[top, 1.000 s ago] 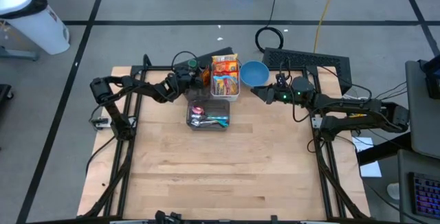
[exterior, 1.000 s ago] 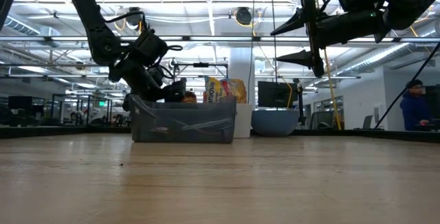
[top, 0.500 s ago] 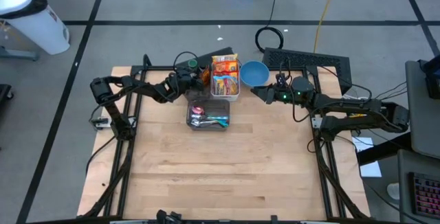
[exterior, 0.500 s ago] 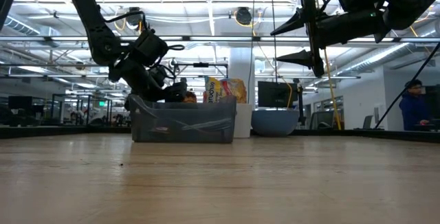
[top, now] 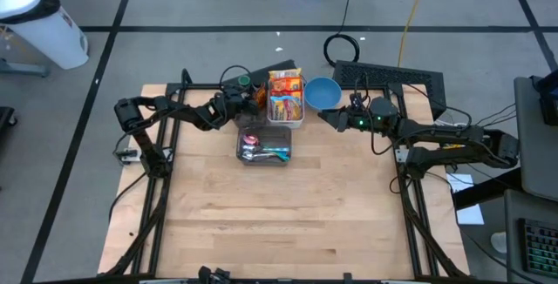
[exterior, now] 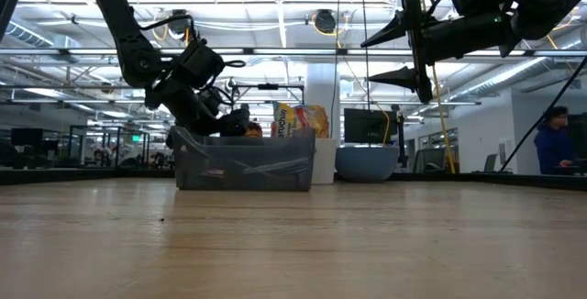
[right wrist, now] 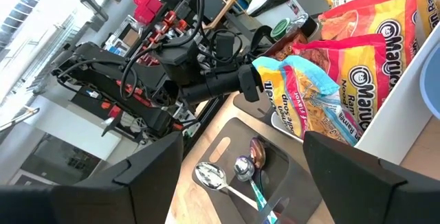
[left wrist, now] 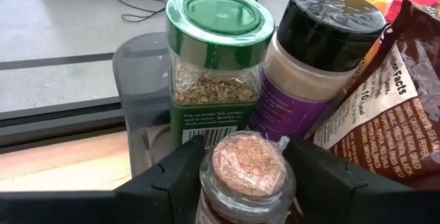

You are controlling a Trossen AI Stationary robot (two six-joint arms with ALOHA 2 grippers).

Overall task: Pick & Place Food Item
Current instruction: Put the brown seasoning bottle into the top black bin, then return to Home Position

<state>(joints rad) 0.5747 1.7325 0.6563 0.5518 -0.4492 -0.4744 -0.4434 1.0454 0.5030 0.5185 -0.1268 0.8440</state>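
A small jar with a cork-brown lid under clear wrap sits between the fingers of my left gripper, which is not yet shut on it. Right behind it in a grey bin stand a green-lidded herb jar and a black-lidded purple jar. From above, my left gripper is at the far middle of the table, beside the white bin of snack packs. My right gripper hangs open, high above the table near the blue bowl. My left gripper is part open around the small jar just below the lid, one finger on each side. The fingers come slanting down from the table's left and lie across the upright jar. The fingers hide the jar's lower part and what it rests on.
A clear tub with spoons lies on the table in front of the bins. Brown and orange-red snack packs lean beside the jars. A black keyboard lies past the far edge. The near half of the wooden table is bare.
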